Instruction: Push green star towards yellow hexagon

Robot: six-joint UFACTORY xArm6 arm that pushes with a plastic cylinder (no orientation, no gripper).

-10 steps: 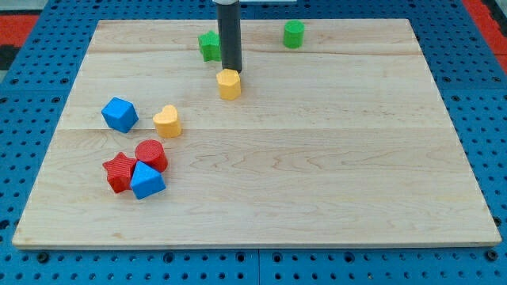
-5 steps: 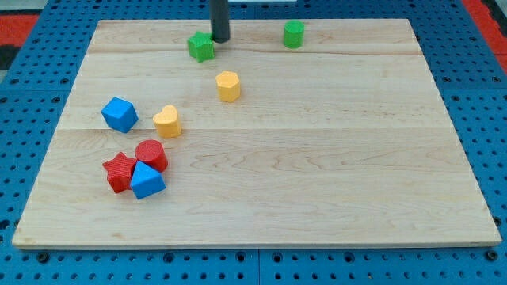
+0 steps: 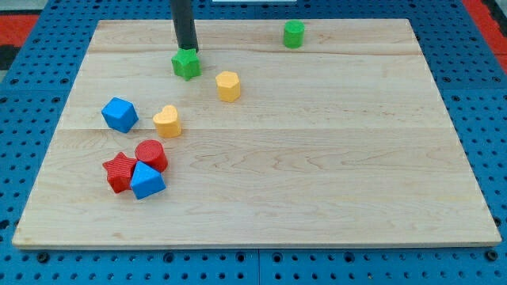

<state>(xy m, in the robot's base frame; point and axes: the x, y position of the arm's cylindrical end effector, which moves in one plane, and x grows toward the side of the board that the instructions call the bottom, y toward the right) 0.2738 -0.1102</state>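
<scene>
Here, my tip (image 3: 188, 49) touching green star (image 3: 187, 64) from above, yellow hexagon (image 3: 228, 85) near, no jaws, no writing.

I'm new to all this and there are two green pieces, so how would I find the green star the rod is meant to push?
Start at the wooden board and look along its top edge, left of centre, where the dark rod comes down. The green star sits right at my tip, just below it in the view. The other green block is rounder and stands alone further right, while the yellow hexagon lies at the star's lower right.
</scene>
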